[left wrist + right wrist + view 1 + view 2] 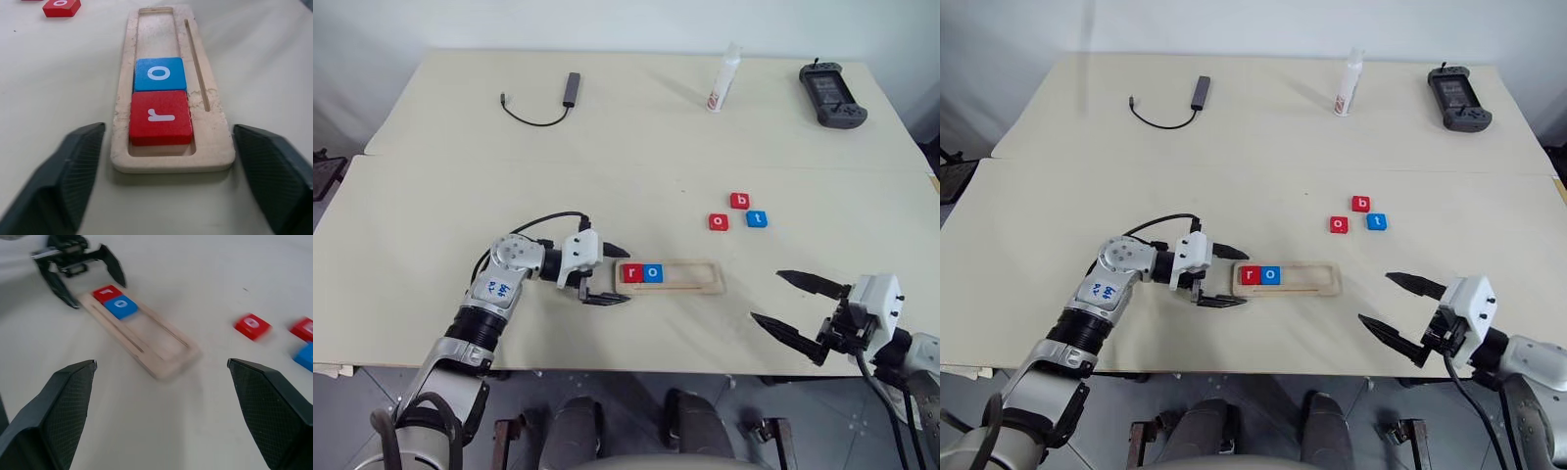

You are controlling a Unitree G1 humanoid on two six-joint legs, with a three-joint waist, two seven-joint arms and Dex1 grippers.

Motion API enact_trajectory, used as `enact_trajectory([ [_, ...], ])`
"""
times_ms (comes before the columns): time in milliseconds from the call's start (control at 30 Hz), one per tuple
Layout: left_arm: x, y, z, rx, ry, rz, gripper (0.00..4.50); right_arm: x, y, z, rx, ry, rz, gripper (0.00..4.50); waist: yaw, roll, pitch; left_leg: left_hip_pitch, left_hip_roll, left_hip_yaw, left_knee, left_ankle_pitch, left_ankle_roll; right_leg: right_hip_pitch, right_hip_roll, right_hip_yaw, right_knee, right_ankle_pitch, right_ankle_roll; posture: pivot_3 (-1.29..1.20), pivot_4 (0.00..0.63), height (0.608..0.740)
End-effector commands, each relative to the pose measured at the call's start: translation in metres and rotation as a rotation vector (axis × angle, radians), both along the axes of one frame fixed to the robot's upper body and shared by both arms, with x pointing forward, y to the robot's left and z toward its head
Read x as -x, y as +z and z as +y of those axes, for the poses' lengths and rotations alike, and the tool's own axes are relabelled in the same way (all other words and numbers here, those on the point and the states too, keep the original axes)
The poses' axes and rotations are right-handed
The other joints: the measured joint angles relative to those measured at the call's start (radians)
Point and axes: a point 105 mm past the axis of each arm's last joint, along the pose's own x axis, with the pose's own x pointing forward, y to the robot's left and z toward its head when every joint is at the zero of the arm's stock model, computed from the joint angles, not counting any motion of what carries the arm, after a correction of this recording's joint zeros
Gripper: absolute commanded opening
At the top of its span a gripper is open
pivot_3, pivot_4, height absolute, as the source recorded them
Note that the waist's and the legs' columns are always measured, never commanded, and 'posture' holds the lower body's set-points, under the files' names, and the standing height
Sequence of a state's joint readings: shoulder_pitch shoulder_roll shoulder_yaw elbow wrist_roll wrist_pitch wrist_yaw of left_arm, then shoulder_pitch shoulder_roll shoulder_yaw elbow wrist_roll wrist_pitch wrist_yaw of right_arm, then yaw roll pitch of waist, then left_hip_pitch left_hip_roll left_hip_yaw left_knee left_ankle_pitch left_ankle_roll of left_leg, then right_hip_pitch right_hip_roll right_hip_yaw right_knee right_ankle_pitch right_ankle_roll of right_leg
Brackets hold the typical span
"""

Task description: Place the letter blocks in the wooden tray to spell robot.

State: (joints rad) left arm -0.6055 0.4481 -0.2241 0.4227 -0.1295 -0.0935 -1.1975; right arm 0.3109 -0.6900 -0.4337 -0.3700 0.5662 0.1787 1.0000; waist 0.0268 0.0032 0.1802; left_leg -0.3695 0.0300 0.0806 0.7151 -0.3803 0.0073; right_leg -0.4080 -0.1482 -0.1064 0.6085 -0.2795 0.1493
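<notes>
On the table [431,196], our left gripper [604,273] (open, empty) straddles the tray [690,286] end at lower centre; closing could shove it askew.

Beige table [460,176] — white wall [607,24] behind.

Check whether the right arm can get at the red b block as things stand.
Probably yes: the right gripper is open and empty, and the red b block lies on bare table ahead of it, beside the o and t blocks.

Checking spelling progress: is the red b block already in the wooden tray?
No, the red b block lies on the table beyond the wooden tray.
</notes>
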Motion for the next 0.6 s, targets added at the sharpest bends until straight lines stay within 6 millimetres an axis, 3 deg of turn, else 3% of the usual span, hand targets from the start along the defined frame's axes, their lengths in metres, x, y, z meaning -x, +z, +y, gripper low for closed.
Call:
enact_trajectory([
  [33, -0.001, 0.015, 0.016, 0.051, 0.036, -0.039, 4.45, 0.007, 0.014, -0.014, -0.02, -0.082, -0.061, 4.5, 0.0, 0.0, 0.0, 0.0, 0.0, 0.0, 0.0, 0.0, 0.0, 0.0, 0.0, 0.0, 0.0, 0.0, 0.0, 0.0, 0.15, 0.74],
  [200, 0.007, 0.025, 0.061, 0.117, 0.106, -0.074, 4.45, 0.021, 0.01, -0.047, -0.056, -0.276, -0.072, 4.5, -0.005, 0.0, 0.0, 0.001, 0.001, 0.0, -0.001, 0.0, 0.0, 0.0, 0.0, 0.0, 0.0, 0.0, -0.001, 0.0, 0.15, 0.74],
  [367, 0.006, 0.029, 0.088, 0.184, 0.254, -0.111, 4.45, 0.022, -0.005, -0.054, -0.065, -0.324, -0.068, 4.5, -0.002, 0.0, 0.0, 0.001, 0.0, 0.0, 0.0, 0.0, 0.0, 0.0, 0.0, 0.001, 0.0, 0.0, 0.0, 0.0, 0.15, 0.74],
  [467, 0.015, 0.031, 0.092, 0.202, 0.258, -0.093, 4.45, 0.006, -0.003, -0.051, -0.088, -0.309, -0.095, 4.5, -0.004, 0.0, 0.0, 0.001, 0.0, 0.0, 0.0, 0.0, 0.0, 0.0, -0.001, 0.001, 0.001, 0.0, -0.001, 0.0, 0.15, 0.74],
  [600, 0.024, 0.045, 0.092, 0.296, 0.276, -0.103, 4.45, -0.032, 0.021, -0.038, -0.078, -0.248, -0.144, 4.5, -0.022, 0.001, 0.0, 0.001, 0.001, 0.001, 0.0, 0.0, 0.0, -0.001, -0.001, 0.002, 0.002, 0.0, -0.001, 0.0, 0.15, 0.74],
])
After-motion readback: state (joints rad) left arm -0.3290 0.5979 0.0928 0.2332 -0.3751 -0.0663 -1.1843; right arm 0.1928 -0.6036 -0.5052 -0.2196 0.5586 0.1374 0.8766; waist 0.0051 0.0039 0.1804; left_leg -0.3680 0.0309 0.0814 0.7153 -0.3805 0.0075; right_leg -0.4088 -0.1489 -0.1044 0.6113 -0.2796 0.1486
